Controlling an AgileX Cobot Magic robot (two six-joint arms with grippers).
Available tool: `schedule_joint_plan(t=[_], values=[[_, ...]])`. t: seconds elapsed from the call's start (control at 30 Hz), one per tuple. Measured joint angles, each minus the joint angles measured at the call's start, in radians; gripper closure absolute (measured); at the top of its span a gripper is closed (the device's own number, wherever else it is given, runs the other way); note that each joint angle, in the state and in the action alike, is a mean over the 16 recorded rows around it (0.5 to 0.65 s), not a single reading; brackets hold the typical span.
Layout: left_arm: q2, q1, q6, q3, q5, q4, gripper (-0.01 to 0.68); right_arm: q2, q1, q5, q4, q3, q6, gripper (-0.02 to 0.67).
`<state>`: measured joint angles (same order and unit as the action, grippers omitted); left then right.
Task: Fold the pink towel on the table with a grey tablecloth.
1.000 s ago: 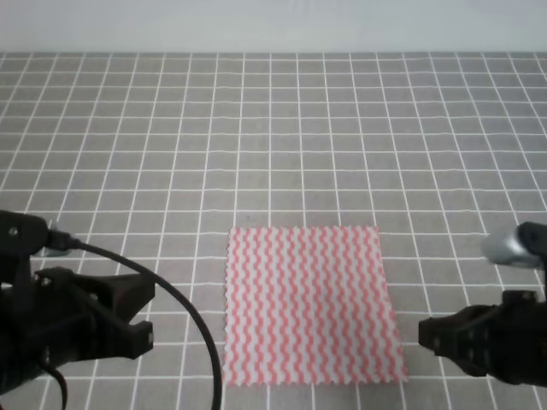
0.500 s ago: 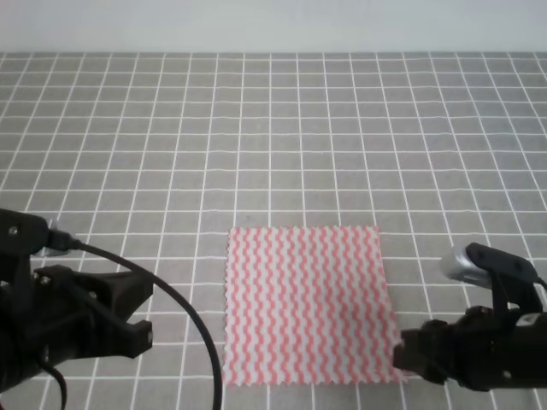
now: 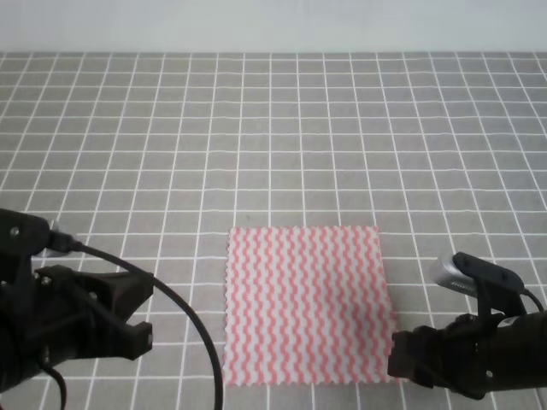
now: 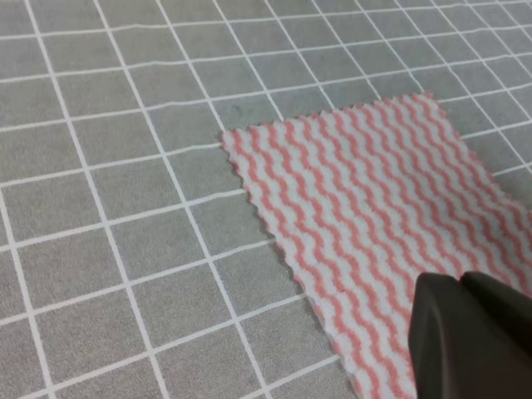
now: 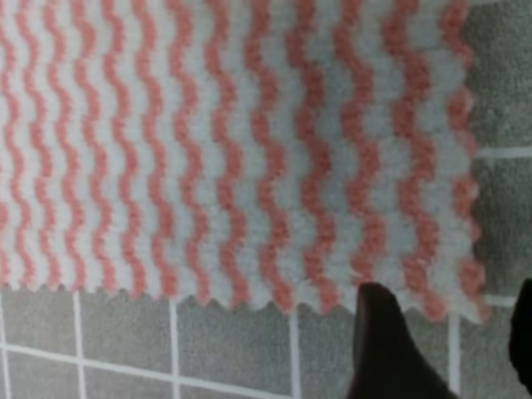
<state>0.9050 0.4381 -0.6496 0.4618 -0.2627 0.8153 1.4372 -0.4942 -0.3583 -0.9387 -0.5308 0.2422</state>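
Observation:
The pink towel [image 3: 306, 303] lies flat and spread out on the table with a grey tablecloth [image 3: 273, 137], near the front middle. My right gripper [image 3: 398, 357] is at the towel's near right corner. In the right wrist view the right gripper [image 5: 449, 320] is open, its dark fingers [image 5: 384, 349] standing on either side of the towel [image 5: 233, 150] corner at its jagged edge. My left gripper [image 3: 141, 314] hovers shut to the left of the towel, apart from it. Both left fingers show over the towel [image 4: 374, 191] in the left wrist view.
A black cable [image 3: 184, 320] loops from the left arm toward the towel's near left edge. The grid cloth stretches far back to a pale wall [image 3: 273, 26].
My right gripper has moved left and down from the right edge to the towel's near right corner. The left arm and the towel have not moved.

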Motion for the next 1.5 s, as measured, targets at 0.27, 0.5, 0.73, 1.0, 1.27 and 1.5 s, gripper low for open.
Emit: schedule_joint_plan(t=[0.27,0.5,0.73,1.0,1.27,1.5], values=[[0.0,0.0,-0.003,0.0,-0.001,0.0,0.675,0.015,0.0,0.017,-0.014,0.0,0.018,0.347],[-0.001,0.0,-0.003,0.0,-0.004,0.0,0.675,0.016,0.0,0.023,-0.043,-0.01,0.053,0.348],[0.0,0.0,-0.003,0.0,-0.016,0.0,0.675,0.015,0.0,0.007,-0.063,-0.042,0.085,0.351],[0.0,0.0,-0.004,0.0,-0.039,-0.001,0.675,0.026,0.0,-0.014,-0.067,-0.071,0.1,0.364],[0.001,0.0,-0.006,0.0,-0.053,-0.003,0.675,0.067,0.0,-0.023,-0.059,-0.07,0.101,0.375],[0.001,0.0,-0.008,0.0,-0.052,-0.004,0.675,0.098,0.0,-0.027,-0.035,-0.072,0.101,0.376]])
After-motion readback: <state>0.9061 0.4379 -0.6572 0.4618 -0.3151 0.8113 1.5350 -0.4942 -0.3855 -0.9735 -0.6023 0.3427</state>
